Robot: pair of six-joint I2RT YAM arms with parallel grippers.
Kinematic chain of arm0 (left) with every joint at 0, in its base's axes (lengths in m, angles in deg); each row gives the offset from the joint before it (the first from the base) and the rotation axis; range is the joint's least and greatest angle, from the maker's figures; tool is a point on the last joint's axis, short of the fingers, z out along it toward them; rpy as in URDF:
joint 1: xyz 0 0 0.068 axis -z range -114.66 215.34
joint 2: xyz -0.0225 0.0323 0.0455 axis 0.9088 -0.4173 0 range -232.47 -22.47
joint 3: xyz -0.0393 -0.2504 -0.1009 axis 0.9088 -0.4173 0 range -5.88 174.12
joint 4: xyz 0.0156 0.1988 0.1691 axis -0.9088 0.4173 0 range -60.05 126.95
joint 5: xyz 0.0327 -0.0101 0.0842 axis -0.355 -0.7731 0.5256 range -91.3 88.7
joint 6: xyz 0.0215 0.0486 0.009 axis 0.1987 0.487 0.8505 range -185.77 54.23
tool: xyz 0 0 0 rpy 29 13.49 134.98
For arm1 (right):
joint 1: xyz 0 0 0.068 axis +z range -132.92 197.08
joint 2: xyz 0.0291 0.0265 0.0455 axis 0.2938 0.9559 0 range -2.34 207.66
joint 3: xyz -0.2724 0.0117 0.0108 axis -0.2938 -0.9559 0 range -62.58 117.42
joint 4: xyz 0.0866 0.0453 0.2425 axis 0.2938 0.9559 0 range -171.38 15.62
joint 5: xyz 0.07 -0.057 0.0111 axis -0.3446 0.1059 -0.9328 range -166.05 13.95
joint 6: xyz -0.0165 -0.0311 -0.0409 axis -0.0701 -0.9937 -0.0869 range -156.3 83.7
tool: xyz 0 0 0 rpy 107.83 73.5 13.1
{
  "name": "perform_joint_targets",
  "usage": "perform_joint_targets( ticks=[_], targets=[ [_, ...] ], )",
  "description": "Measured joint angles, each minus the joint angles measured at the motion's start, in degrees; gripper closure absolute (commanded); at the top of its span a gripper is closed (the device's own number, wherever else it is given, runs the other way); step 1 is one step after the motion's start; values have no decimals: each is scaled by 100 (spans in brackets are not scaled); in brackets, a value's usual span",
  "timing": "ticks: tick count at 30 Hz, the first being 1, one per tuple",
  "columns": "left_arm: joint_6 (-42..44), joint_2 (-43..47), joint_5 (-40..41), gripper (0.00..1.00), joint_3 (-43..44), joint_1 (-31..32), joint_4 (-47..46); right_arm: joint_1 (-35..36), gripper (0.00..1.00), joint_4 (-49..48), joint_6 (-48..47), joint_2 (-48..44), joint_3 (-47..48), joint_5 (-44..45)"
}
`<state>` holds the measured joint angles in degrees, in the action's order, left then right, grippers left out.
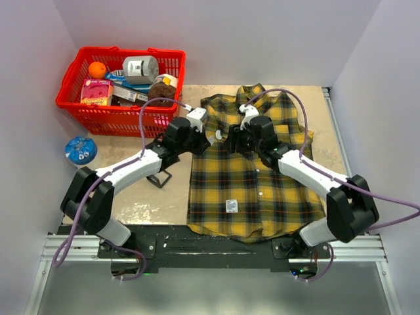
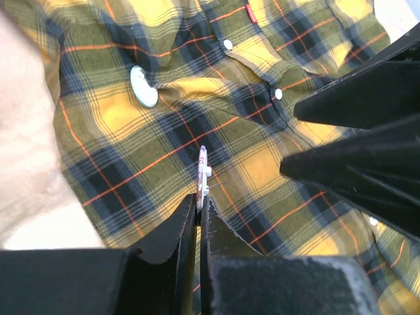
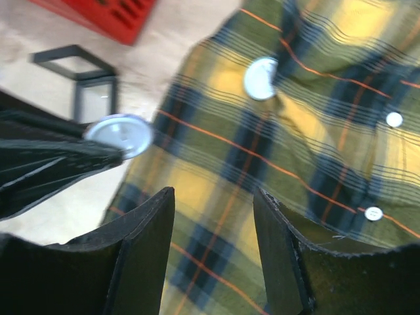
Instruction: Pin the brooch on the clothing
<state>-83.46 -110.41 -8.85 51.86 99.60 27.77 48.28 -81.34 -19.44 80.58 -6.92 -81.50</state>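
two arms meet over the upper chest of the shirt [image 1: 256, 190]; it is a yellow-and-dark plaid button-up, spread flat and face up on the surface [image 1: 144, 207], collar at the far side from the arm bases, small white label [image 1: 231, 205] near the hem

left gripper [image 2: 199, 205] reaches in from the shirt's left edge; its jaws are clenched on the brooch [image 2: 202, 172]; the brooch is a thin round disc, edge-on in the left wrist view and a pale silvery face in the right wrist view; it is held well above the plaid, to the left of the row of white buttons [image 2: 228, 44]

right gripper [image 3: 213, 197] faces it from the other side, the two sets of tips near each other; its jaws stand apart, released, with only plaid fabric showing between them

second pale round disc [image 2: 143, 85] lies on the cloth a little beyond the held brooch; cannot tell what it is

red basket [image 1: 98, 117] sits at the far left corner of the surface; it holds an orange [image 1: 97, 69], a tin [image 1: 141, 67], a jar [image 1: 163, 88] and some boxes; black wire frame [image 1: 157, 178] stands on the surface between the left arm and the shirt's left edge; blue round object [image 1: 81, 149] lies out by the left edge
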Motion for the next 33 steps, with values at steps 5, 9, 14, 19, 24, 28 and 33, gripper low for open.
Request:
perform_joint_targets(
  ticks=[5,9,14,19,24,28,33],
  targets=[
    [-415,-413,129,100,-142,0,-520,-101,52,-315,-87,490,-85,208],
    [-627,-833,243,100,-142,0,-739,-103,55,-586,-232,1058,-81,330],
    [-728,-1106,415,100,-138,7,-763,-129,58,-682,-398,1792,55,463],
    [-728,-1215,535,100,-76,28,-765,-138,60,-704,-525,2087,382,590],
    [-723,-1318,568,100,13,37,-765,-138,60,-839,-640,2096,564,667],
    [-723,-1403,568,100,57,37,-761,-140,62,-839,-719,2100,581,756],
    [-723,-1582,566,100,208,44,-748,-160,70,-852,-789,2369,754,791]
  ],
)
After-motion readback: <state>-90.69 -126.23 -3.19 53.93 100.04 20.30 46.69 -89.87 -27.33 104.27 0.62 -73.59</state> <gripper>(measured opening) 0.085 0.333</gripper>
